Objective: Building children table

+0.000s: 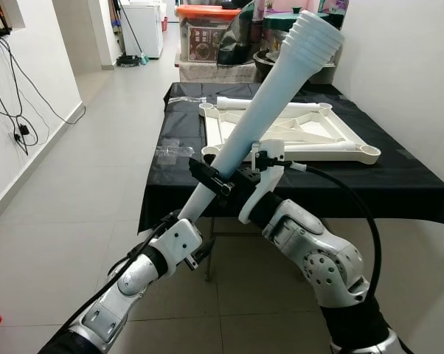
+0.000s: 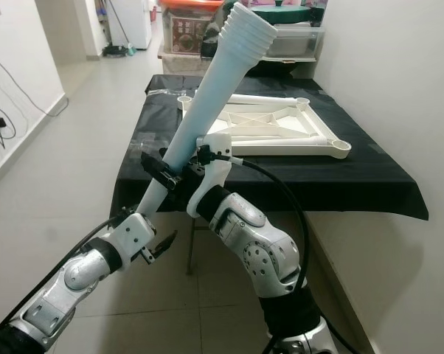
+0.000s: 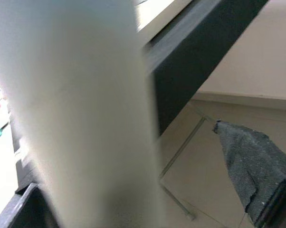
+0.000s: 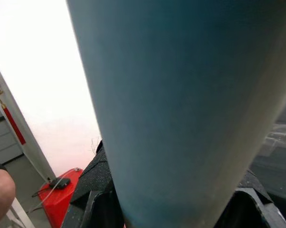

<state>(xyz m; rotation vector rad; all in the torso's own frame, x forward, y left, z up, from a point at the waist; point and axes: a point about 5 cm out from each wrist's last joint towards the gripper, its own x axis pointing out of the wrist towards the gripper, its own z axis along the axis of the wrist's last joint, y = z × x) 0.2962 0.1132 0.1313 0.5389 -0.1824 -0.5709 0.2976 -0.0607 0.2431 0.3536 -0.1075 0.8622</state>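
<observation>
A long pale-blue table leg (image 1: 281, 81) slants up in front of me, its ribbed, threaded end highest at the upper right. My right gripper (image 1: 223, 184) is shut on its lower middle; in the right wrist view the leg (image 4: 181, 95) sits between black fingers (image 4: 98, 199). My left gripper (image 1: 192, 236) is at the leg's bottom end and stands open: one finger (image 3: 257, 175) is well apart from the leg (image 3: 86, 109). The white table frame (image 1: 333, 144) lies upside down on the black-covered table (image 1: 399, 184) beyond.
Another white leg (image 1: 266, 103) and clear plastic bags (image 1: 174, 151) lie on the table. Storage boxes (image 1: 207, 33) stand behind it, and a wall runs along the right. Open tiled floor (image 1: 82, 184) lies to the left, with cables (image 1: 19, 133) on the left wall.
</observation>
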